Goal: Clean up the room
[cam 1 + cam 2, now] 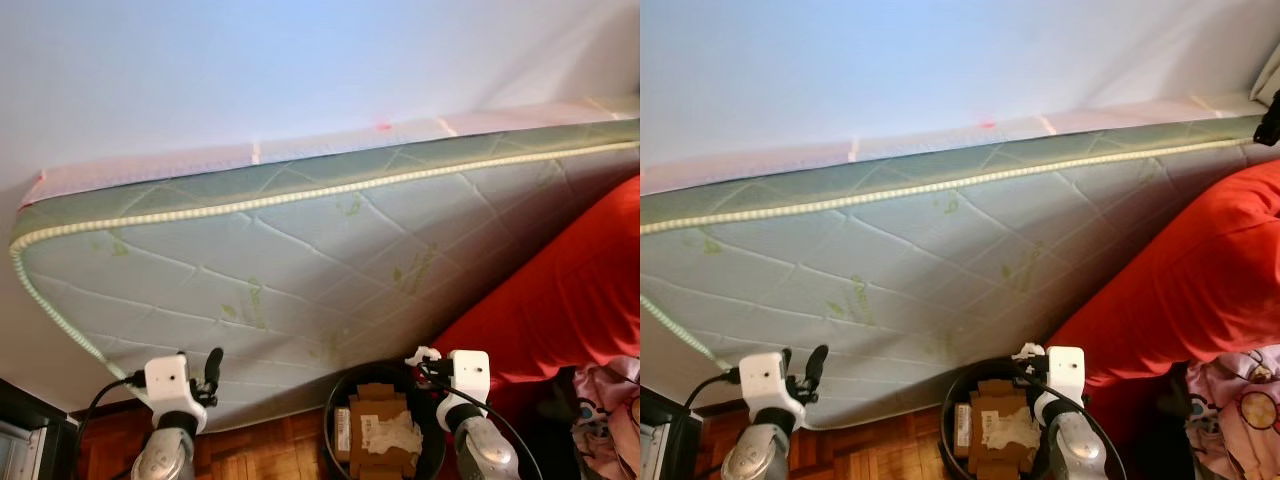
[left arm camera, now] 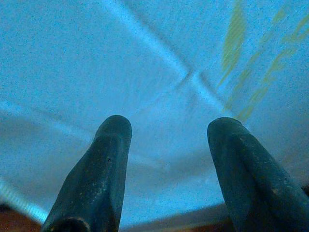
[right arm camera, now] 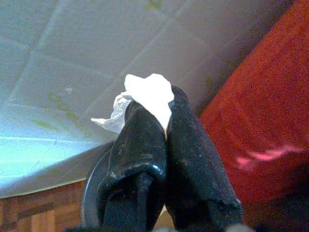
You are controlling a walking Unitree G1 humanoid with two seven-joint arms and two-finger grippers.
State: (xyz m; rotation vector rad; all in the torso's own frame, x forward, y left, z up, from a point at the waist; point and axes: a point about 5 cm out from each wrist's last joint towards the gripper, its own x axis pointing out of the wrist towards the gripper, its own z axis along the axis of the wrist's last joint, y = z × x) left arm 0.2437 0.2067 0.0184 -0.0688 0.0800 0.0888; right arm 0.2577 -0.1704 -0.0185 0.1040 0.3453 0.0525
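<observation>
Against the white wall [image 1: 300, 60] a quilted mattress [image 1: 300, 260] leans on its edge, pale green with leaf prints and a beaded piping seam, filling most of the head views. Just below the mattress's lower edge sits a round black bin [image 1: 390, 420] on the wooden parquet floor [image 1: 260, 455], holding cardboard pieces [image 1: 375, 415] and crumpled white paper. Right of the mattress a red blanket [image 1: 560, 290] drapes down, touching the mattress face; a pink patterned cloth [image 1: 605, 400] lies at the blanket's foot. Right tool [image 3: 166, 125] is above the bin's rim, between mattress and red blanket, fingers pressed together on a crumpled white tissue [image 3: 149, 94] that sticks out past the fingertips; a thin clear scrap hangs beside it. Left tool [image 2: 166, 130] is raised in front of the mattress's lower corner, pointing at the quilted face, fingers [image 2: 104, 164] spread apart with nothing between them. A dark object [image 1: 20, 430] sits on the floor left of the mattress corner, partly cut off, cannot tell what.
</observation>
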